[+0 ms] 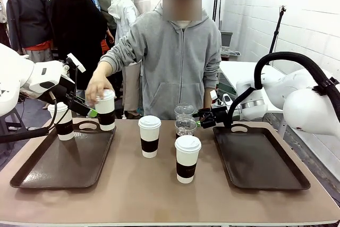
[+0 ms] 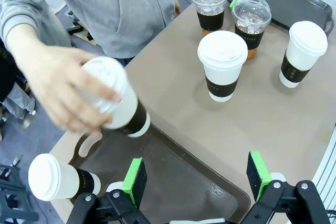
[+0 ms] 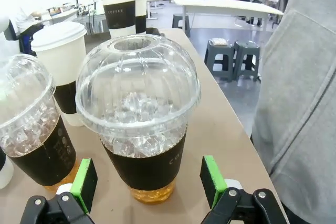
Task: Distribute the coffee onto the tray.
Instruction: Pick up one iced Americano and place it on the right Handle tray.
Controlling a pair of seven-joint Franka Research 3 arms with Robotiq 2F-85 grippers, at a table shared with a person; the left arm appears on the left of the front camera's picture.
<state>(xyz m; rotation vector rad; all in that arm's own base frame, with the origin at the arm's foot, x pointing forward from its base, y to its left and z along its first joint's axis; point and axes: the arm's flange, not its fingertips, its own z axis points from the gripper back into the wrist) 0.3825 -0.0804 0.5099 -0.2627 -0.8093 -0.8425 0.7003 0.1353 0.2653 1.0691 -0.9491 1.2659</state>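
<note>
front view: recorded a first white cup (image 1: pixel 64 122) in the far left corner of the left tray (image 1: pixel 53 176), a second white cup (image 1: pixel 105 114) clasped at the lid by the person's hand (image 1: pixel 98 89) at that tray's far edge, a third white cup (image 1: pixel 149 136) and fourth white cup (image 1: pixel 187 159) on the table (image 1: pixel 159 195) between the trays, and a far dome cup (image 1: pixel 184 111) and near dome cup (image 1: pixel 185 127) just beside the right tray (image 1: pixel 260 163). left wrist view: added the tilt of the clasped cup and the left gripper (image 2: pixel 196 166) above the tray, fingers spread wide, nothing between them. right wrist view: added the right gripper (image 3: pixel 147 162), fingers wide either side of the far dome cup's sleeve, pads clear of it.
</note>
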